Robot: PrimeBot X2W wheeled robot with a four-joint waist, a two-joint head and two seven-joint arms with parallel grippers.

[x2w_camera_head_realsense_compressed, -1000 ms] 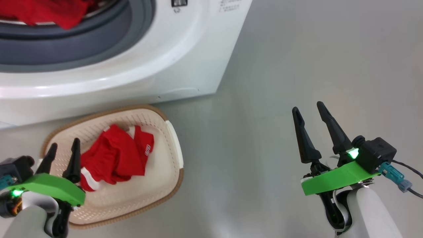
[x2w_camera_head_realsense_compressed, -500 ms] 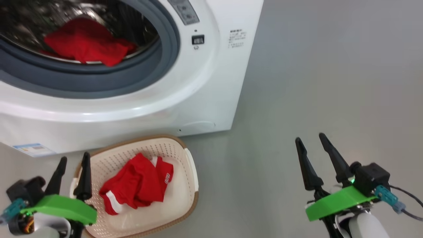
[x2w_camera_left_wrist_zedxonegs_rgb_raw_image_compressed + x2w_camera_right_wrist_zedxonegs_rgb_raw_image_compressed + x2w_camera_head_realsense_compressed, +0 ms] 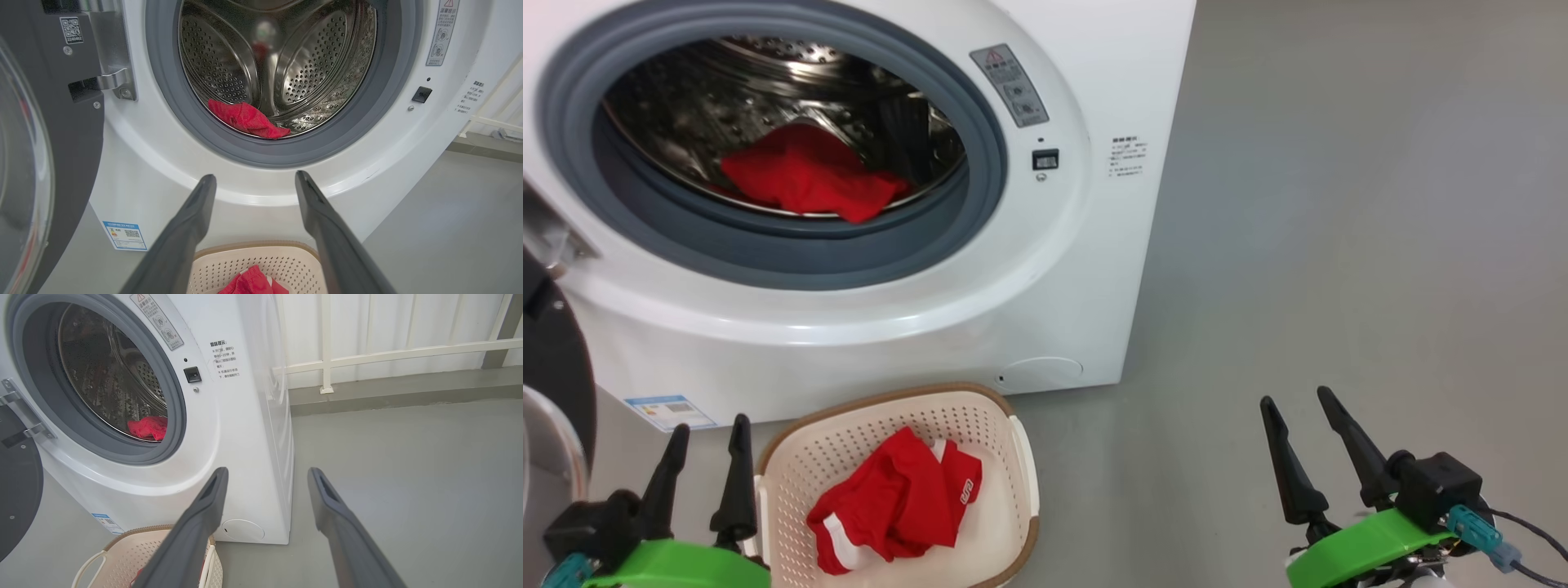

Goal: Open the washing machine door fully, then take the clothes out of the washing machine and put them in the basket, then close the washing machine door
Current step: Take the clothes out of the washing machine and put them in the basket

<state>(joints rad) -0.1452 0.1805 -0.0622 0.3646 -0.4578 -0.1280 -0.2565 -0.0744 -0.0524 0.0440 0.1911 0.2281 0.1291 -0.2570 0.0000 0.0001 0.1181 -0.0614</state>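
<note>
Lifting since a second ago, the head camera now shows the washing machine point(image 3: 1094, 269) drum point(image 3: 686, 106), where a red garment point(image 3: 805, 173) lies while another garment point(image 3: 898, 498) sits in the basket point(image 3: 849, 433), and the left end effector point(image 3: 710, 426) and right end effector point(image 3: 1294, 396), spread and empty, seem due another fetch.

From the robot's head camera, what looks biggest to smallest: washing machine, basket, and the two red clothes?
1. washing machine
2. basket
3. tie: red clothes in the basket and red clothes in the drum look alike; the drum ones are farther away, so unsure.
</note>
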